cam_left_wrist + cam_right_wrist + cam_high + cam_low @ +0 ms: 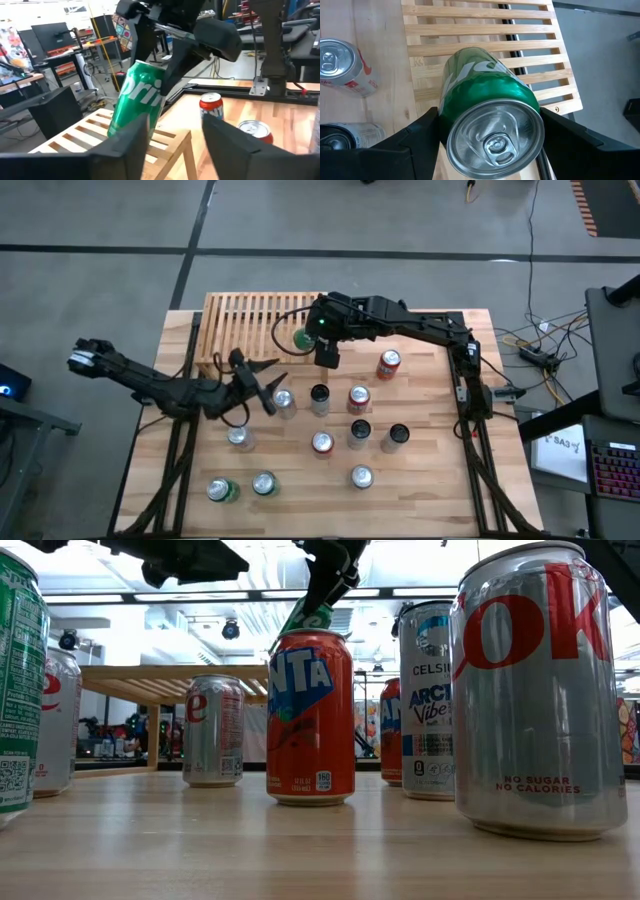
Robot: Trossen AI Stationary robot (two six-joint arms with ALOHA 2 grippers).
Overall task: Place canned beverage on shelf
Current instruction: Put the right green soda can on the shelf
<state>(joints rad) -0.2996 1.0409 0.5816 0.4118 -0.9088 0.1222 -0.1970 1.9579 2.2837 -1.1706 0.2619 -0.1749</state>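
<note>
— Right wrist view: my right gripper (490,145) clamps the green can (485,100), tilted above the shelf (485,30), its base pointing at the slats.

— Left?

— My left gripper (262,385) sits half-open, empty, nearby.

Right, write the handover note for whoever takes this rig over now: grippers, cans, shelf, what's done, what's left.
Right gripper: shut on the green can, holding it tilted over the right end of the shelf, not yet set down.
Left gripper: open, empty, in front of the shelf near the silver can.
Shelf: no can stands on it yet.
Done: green can lifted and carried to the shelf.
Left: lower it upright onto the slats, release, withdraw. The other cans stay on the table.
</note>
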